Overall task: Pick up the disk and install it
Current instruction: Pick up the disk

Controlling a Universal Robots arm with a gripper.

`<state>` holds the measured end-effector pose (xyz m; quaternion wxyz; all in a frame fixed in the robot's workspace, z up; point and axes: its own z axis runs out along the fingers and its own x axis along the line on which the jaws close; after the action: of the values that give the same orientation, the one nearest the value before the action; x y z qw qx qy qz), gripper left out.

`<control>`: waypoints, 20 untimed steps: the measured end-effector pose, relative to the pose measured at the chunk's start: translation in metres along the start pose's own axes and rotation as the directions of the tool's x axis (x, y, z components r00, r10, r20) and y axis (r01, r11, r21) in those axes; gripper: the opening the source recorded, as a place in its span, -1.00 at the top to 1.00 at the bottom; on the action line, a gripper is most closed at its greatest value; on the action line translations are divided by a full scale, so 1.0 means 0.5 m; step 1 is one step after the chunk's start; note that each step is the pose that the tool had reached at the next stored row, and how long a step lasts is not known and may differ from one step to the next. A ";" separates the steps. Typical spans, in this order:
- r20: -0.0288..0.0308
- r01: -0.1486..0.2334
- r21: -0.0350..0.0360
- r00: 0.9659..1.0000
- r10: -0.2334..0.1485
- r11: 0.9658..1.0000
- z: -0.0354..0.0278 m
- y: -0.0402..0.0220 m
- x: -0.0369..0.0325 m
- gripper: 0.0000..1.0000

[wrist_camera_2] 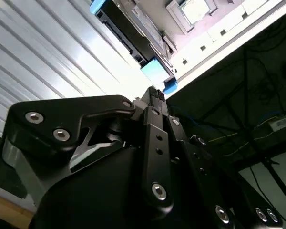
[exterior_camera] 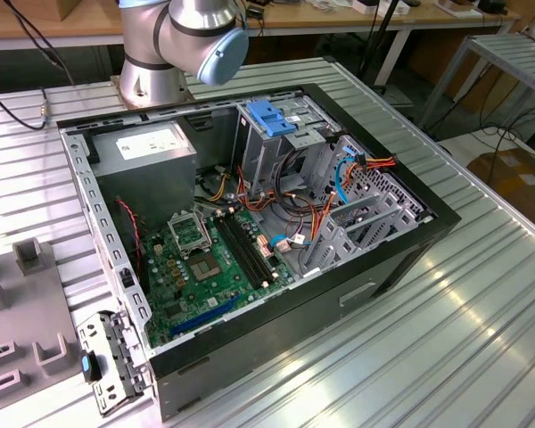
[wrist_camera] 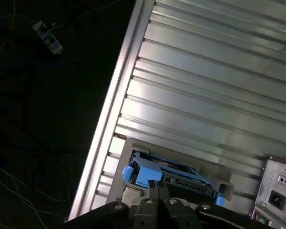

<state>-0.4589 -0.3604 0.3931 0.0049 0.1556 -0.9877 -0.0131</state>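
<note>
Gripper (wrist_camera: 157, 183) with fingers drawn together, tips well above the disk (wrist_camera: 168, 172), ribbed metal table (wrist_camera: 205, 71) beneath the disk, open computer case (exterior_camera: 294, 332) near the disk.

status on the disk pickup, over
Gripper well above the blue-framed edge of the disk, no contact. Disk lying flat by the table edge, outside the computer case. Nothing seen in the way.

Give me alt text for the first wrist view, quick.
The gripper is well above the blue-framed disk, near the ribbed table edge. The computer case shows its rear beside it; dark floor lies past the edge.
</note>
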 end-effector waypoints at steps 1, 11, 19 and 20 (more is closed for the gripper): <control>-0.001 0.038 0.000 0.999 -0.038 0.999 0.000 0.000 0.000 0.79; -0.005 0.182 0.001 0.983 -0.182 0.983 0.000 0.000 0.000 0.79; -0.010 0.338 0.000 0.941 -0.338 0.941 0.001 -0.001 0.000 0.79; -0.010 0.356 0.000 0.934 -0.356 0.934 0.001 -0.001 0.000 0.79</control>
<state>-0.4589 -0.3607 0.3926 0.0073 0.3320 -0.9432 -0.0119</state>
